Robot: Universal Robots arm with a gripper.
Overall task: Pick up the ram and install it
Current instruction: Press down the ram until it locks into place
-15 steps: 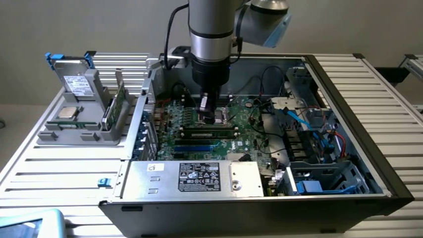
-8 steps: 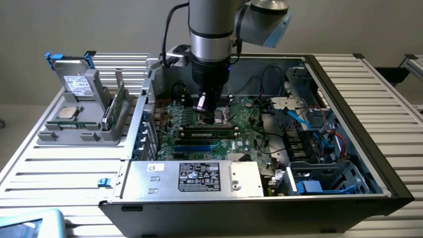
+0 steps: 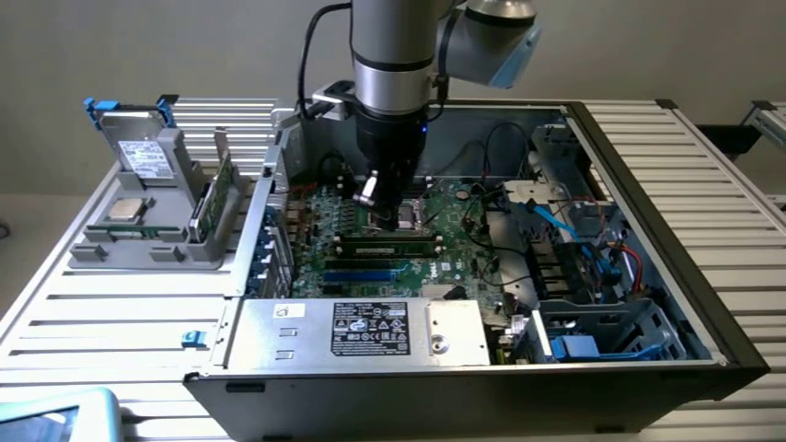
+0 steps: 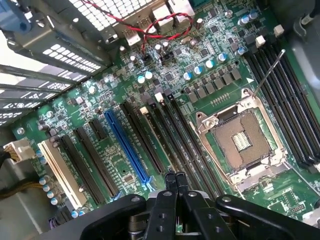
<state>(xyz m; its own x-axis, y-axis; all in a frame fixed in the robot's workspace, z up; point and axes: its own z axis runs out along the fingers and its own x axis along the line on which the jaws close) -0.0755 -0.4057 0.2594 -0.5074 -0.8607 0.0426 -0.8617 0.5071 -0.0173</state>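
Observation:
A long green ram stick (image 3: pixel 390 245) with a row of black chips sits along the memory slots of the motherboard (image 3: pixel 356 267) inside the open computer case. My gripper (image 3: pixel 396 214) hangs just above and behind it, over the processor socket (image 4: pixel 242 140). In the wrist view the gripper (image 4: pixel 175 175) has both fingertips pressed together, shut, with nothing visible between them, above the dark memory slots (image 4: pixel 172 135). Another thin green board (image 3: pixel 219 195) stands upright in the grey fixture (image 3: pixel 147 249) outside the case, on the exterior view's left.
The fixture also carries a square silver processor (image 3: pixel 127 208) and a drive in a blue-handled caddy (image 3: pixel 145 152). The power supply (image 3: pixel 368 330) closes the near side of the case. Cables and drive bays (image 3: pixel 590 267) crowd the exterior view's right. A blue slot (image 4: pixel 127 147) lies beside the memory slots.

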